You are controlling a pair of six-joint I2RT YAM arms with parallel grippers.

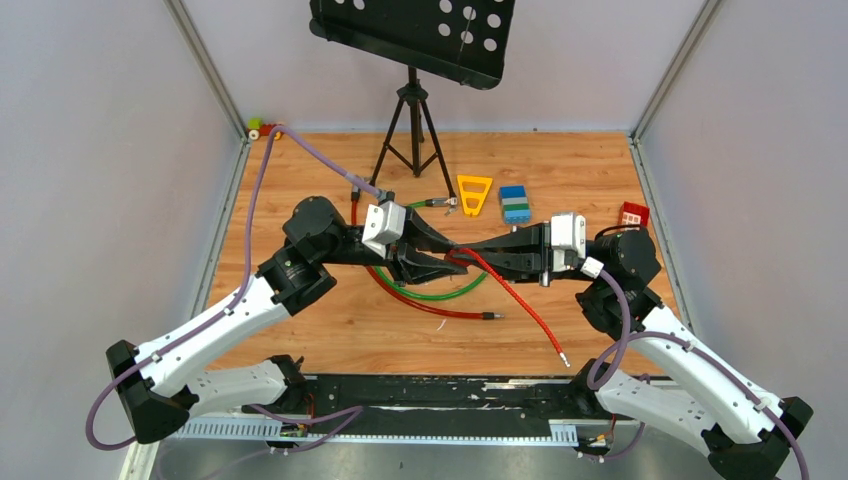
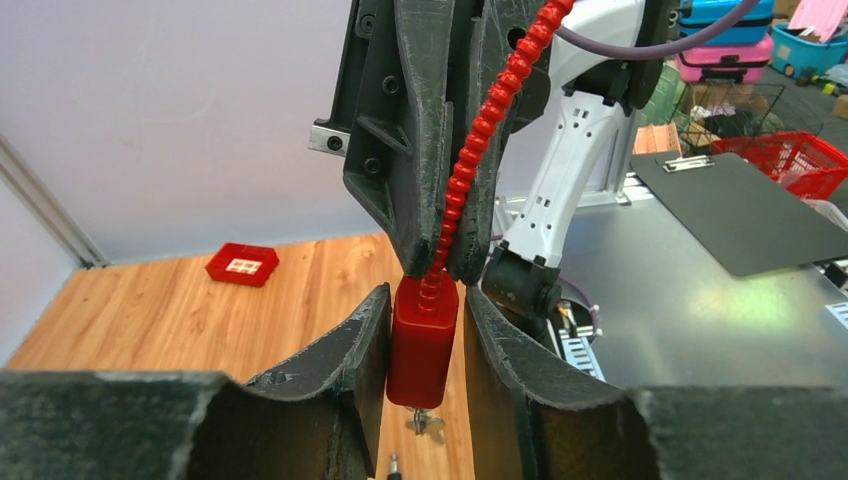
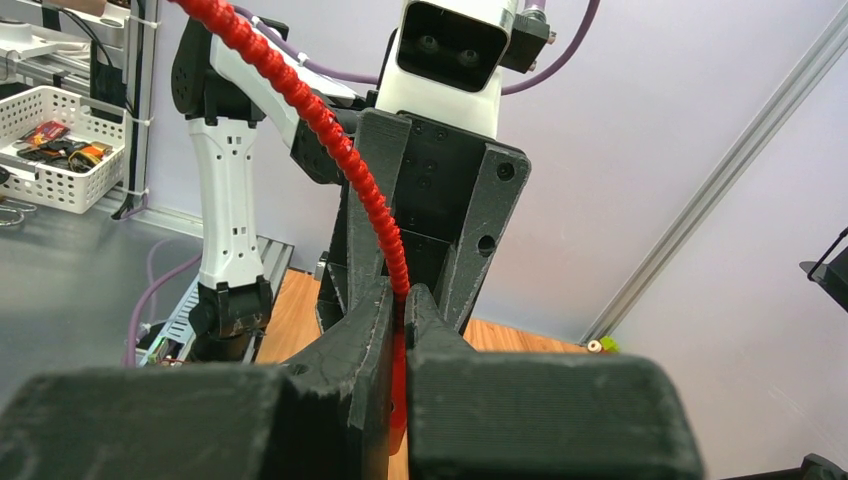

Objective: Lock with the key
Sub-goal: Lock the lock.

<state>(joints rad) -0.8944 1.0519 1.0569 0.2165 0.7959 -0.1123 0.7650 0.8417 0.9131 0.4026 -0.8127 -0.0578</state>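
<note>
A small red padlock [image 2: 422, 340] hangs on the end of a red ribbed cable [image 2: 480, 130] above the wooden table. A tiny silvery key [image 2: 427, 420] sticks out of the padlock's underside. My right gripper [image 2: 443, 272] comes in from the right and is shut on the red cable just over the padlock, as the right wrist view also shows at the gripper [image 3: 402, 292]. My left gripper [image 2: 428, 295] has one finger on each side of the padlock body, with a thin gap on the right side. From above, both grippers meet mid-table, left gripper [image 1: 440, 262] and right gripper [image 1: 462, 255].
A green cable [image 1: 450, 295] and a dark red cable [image 1: 440, 312] lie looped under the arms. A yellow triangle [image 1: 474, 193], a blue-green block stack [image 1: 515, 203] and a red brick [image 1: 632, 213] lie behind. A tripod stand [image 1: 412, 130] is at the back.
</note>
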